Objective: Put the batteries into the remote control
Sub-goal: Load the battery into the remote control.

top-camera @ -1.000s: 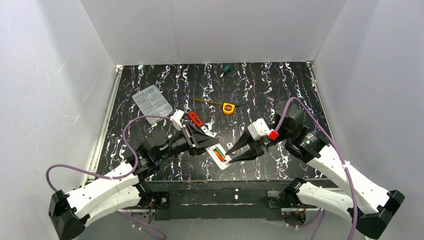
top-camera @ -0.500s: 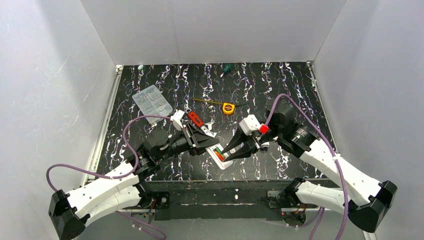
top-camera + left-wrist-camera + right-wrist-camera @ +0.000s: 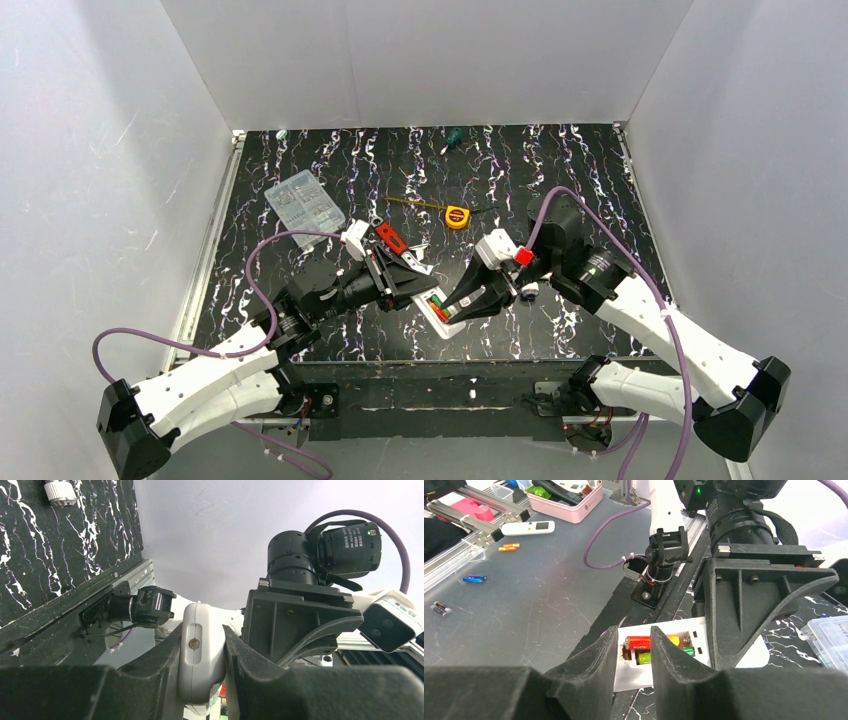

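The white remote control (image 3: 636,679) lies with its back up and its battery bay open. In the bay sit two batteries: a red and yellow one (image 3: 639,642) and a green one (image 3: 643,657) beside it. My left gripper (image 3: 202,647) is shut on one end of the remote control (image 3: 200,660), holding it near the table's front edge (image 3: 443,321). My right gripper (image 3: 633,631) stands open right over the bay, its fingers straddling the batteries' near ends. In the top view the right gripper (image 3: 456,308) meets the left gripper (image 3: 424,284) at the remote.
A clear plastic compartment box (image 3: 304,202) lies at the back left. A yellow tape measure (image 3: 457,216) and a green-handled screwdriver (image 3: 453,136) lie further back. A small white object (image 3: 528,293) rests under the right wrist. A silver metal piece (image 3: 59,491) shows on the table.
My right arm has swung left and lowered its fingers over the remote's battery bay. The left arm and the remote have stayed still.
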